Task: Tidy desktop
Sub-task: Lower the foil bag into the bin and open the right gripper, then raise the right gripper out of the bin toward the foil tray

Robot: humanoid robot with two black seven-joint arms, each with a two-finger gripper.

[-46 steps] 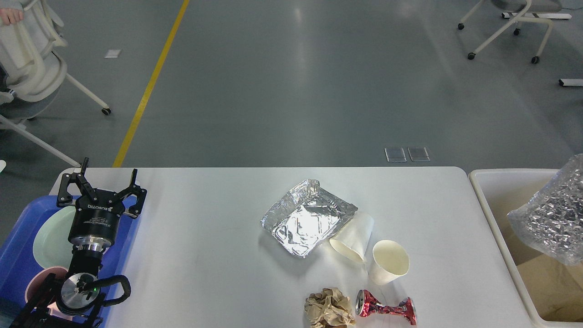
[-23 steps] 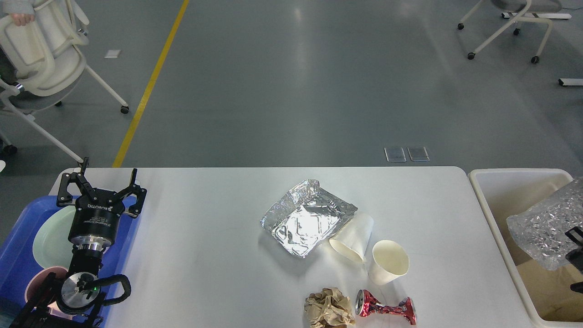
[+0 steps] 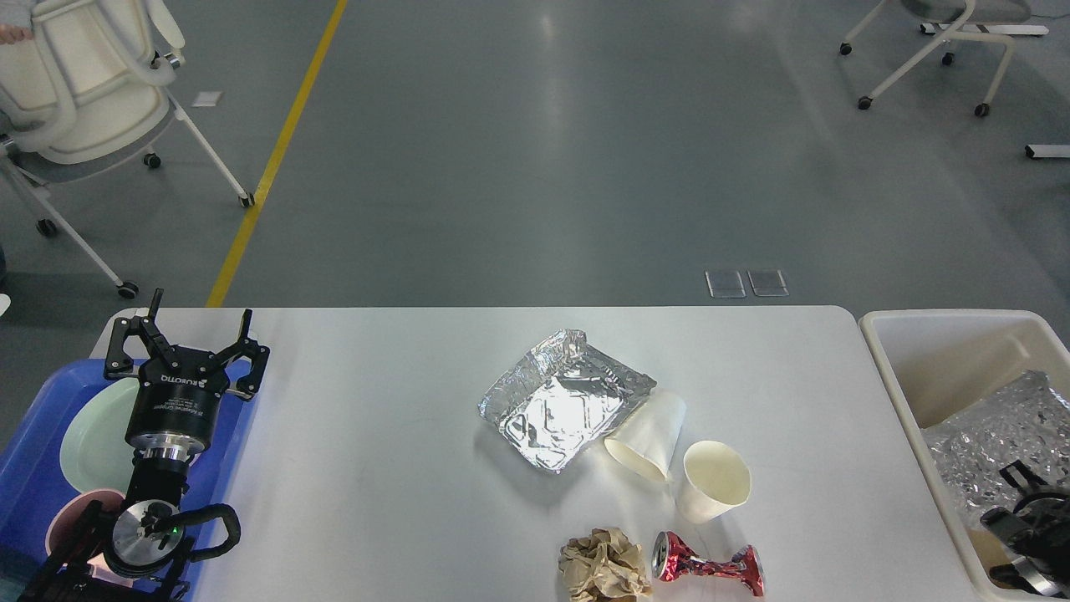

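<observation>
Foil bag (image 3: 995,435) dropped into bin (image 3: 899,368), desktop (image 3: 376,468) long axis left-right, left gripper (image 3: 185,334) spread, right gripper (image 3: 1016,481) unclear

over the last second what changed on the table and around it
The crinkled plastic bag dropped from above the cream bin down into it, with the right end effector now showing beside it; whether it holds the bag cannot be told. The white chair behind shifted right. The left end effector stayed open over the blue tray; the litter on the desktop did not move.
</observation>
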